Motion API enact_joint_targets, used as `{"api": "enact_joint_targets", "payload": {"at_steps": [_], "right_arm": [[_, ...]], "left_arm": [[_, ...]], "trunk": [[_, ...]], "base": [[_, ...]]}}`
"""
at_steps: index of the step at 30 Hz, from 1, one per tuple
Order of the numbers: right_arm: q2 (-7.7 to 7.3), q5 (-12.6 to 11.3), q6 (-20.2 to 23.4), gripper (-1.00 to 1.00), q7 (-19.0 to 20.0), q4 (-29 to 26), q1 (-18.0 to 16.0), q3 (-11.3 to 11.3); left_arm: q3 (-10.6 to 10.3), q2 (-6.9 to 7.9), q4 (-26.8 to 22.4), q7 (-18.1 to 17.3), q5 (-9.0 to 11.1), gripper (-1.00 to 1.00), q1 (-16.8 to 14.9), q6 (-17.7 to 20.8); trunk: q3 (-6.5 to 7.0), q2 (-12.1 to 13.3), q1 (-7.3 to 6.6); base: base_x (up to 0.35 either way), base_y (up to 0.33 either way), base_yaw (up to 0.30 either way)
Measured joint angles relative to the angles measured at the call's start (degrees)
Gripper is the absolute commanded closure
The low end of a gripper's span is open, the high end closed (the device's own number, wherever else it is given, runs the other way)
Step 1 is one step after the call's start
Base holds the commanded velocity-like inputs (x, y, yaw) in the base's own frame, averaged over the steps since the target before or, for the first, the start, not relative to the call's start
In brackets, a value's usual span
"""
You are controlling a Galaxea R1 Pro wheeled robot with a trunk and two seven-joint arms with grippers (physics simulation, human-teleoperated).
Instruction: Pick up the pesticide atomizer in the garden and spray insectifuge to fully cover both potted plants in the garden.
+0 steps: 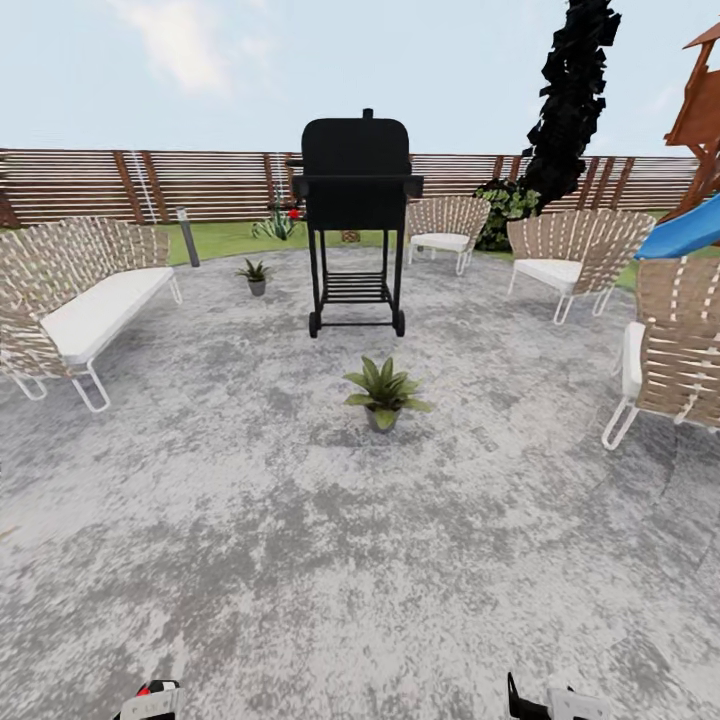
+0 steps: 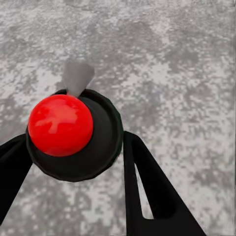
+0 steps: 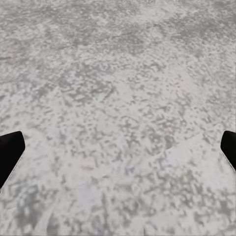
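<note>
Left gripper (image 2: 73, 162) is clamped on the pesticide atomizer (image 2: 73, 135): black fingers (image 2: 152, 191) press its dark body from both sides, red top facing the wrist camera, a grey nozzle tab sticking out beyond it. In the head view the bottle's red top (image 1: 148, 690) peeks in at the near left edge. Right gripper (image 3: 118, 152) is spread wide with nothing between the fingertips, just grey paving (image 3: 118, 73) below.

Near potted plant (image 1: 385, 395) sits centre on the paving, ahead of the robot, well apart from both arms. Far potted plant (image 1: 255, 275) is further back left, between the white-cushioned bench (image 1: 85, 300) and the black grill (image 1: 357, 220). Wicker chairs (image 1: 565, 255) to the right, slat fence (image 1: 200, 185) at the far edge.

Risks, my read:
- Spraying from here likely misses; plants are out of reach, so the base must close in first.
- Nozzle direction is hard to read; wrong aim gives partial cover.
- Driving to the far plant could clip the grill's legs or the bench.
- Low plants: the arm has to dip, so the bottle may slip if the grip is shallow.
</note>
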Motion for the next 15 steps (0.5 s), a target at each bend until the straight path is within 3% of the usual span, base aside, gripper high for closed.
{"api": "enact_joint_targets", "payload": {"at_steps": [8,15], "right_arm": [[0.01,0.00,0.00,-1.00,0.00,0.01,-0.01,0.01],[-0.07,0.05,0.03,-1.00,0.06,0.01,0.01,0.02]], "left_arm": [[0.00,0.00,0.00,0.00,0.00,1.00,0.02,0.00],[0.00,0.00,0.02,0.00,0.00,1.00,0.01,0.00]], "trunk": [[0.00,0.00,0.00],[0.00,0.00,0.00]], "base": [[0.290,-0.201,0.258],[0.286,-0.203,0.046]]}}
